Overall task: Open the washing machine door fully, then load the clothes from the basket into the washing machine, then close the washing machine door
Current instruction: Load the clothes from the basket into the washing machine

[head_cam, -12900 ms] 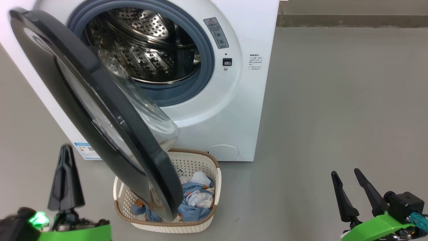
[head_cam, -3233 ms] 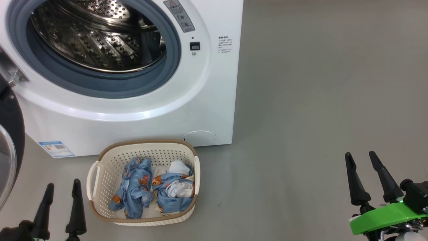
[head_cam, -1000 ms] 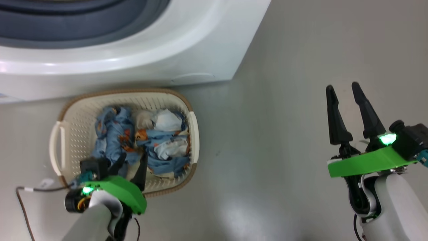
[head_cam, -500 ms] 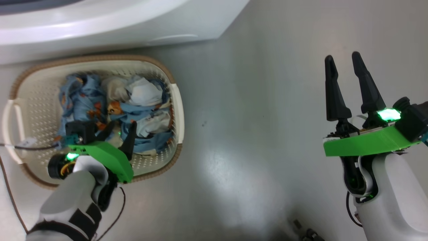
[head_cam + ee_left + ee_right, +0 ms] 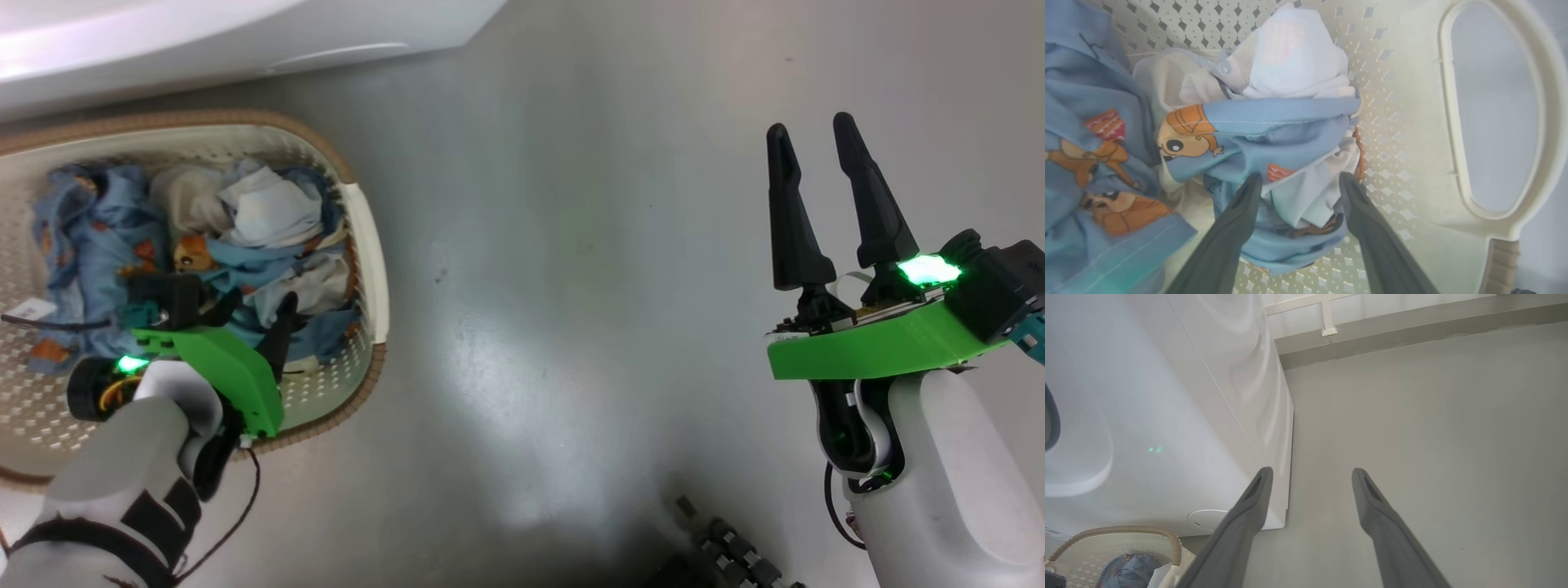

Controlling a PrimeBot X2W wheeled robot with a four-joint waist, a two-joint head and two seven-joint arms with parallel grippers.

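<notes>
Loading judged not yet begun: the clothes [image 5: 245,220] lie in the basket [image 5: 371,245] just near of the washing machine [image 5: 204,41], left hand [image 5: 1300,179] spread wide astride a blue-and-white bundle, nothing gripped; right hand [image 5: 810,126] open, empty, well to the right.

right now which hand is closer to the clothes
Left. The left hand is inside the basket, open around the clothes; the right hand hangs over the floor, well apart.

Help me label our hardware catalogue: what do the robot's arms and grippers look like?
The left gripper and right gripper each have two long tapering black fingers on a bright green bracket with a glowing green light and a black camera block. Forearms are pale grey-white; the left forearm carries black bands and a thin brown cable.
</notes>
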